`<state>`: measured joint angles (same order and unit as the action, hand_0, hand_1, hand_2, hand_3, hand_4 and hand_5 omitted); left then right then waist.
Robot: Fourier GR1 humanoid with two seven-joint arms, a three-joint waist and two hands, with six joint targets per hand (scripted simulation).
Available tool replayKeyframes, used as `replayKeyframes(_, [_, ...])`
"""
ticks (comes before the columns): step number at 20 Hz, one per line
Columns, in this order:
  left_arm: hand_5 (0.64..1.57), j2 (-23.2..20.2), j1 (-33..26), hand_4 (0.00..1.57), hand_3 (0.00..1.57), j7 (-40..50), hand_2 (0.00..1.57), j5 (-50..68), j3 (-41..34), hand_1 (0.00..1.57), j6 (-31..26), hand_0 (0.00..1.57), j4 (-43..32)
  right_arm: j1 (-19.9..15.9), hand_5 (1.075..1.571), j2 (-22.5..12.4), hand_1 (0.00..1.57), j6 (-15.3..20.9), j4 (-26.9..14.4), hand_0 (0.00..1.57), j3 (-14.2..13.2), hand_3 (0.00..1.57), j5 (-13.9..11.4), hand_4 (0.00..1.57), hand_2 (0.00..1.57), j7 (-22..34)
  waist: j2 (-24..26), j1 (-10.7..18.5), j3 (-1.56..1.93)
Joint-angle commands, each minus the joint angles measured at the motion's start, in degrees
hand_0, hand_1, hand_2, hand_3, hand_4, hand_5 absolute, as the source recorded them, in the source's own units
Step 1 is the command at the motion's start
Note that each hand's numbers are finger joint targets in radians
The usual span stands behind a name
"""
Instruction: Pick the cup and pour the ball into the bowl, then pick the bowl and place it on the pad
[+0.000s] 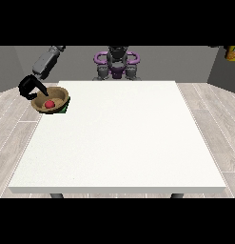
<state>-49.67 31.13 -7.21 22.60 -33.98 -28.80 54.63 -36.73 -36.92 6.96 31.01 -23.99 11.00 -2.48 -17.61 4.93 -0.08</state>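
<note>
Front view. The brown bowl (52, 99), with the red ball (49, 103) inside, sits over the green pad (64, 109) at the far corner of the bench (119, 138). The hand at the view's left (31, 88) grasps its rim. The bowl looks rigid and light; the rim is the likely hold. The ball may roll. The cup and part of the other hand are visible at the top right edge.

Just the one view here, set across the table (119, 143) from the robot (116, 62), facing it and looking down from above. It stands well back: the whole white tabletop fits in, the robot small at the top, wooden floor (211, 124) showing on both sides.
</note>
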Motion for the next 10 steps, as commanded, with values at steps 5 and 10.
replayKeyframes(5, [1.569, 1.8, 1.4, 1.19, 0.0, 3.8, 0.0, 2.1, 1.7, 0.0, 1.6, 0.0, 3.2, -0.8, 1.4, 0.8, 0.0, -2.6, -2.3, 0.0, 4.1, 0.0, -3.5, 0.0, 0.0, -0.3, 1.7, 0.5, 0.14])
replayKeyframes(10, [1.569, 5.3, -3.4, 1.19, 0.0, 1.8, 0.0, -3.4, 4.7, 0.0, 4.4, 0.0, -0.2, -3.3, 1.375, -2.2, 0.0, -5.5, 1.9, 0.0, 8.2, 0.0, -5.6, 0.2, 0.0, 11.9, 12.8, -3.0, -0.06])
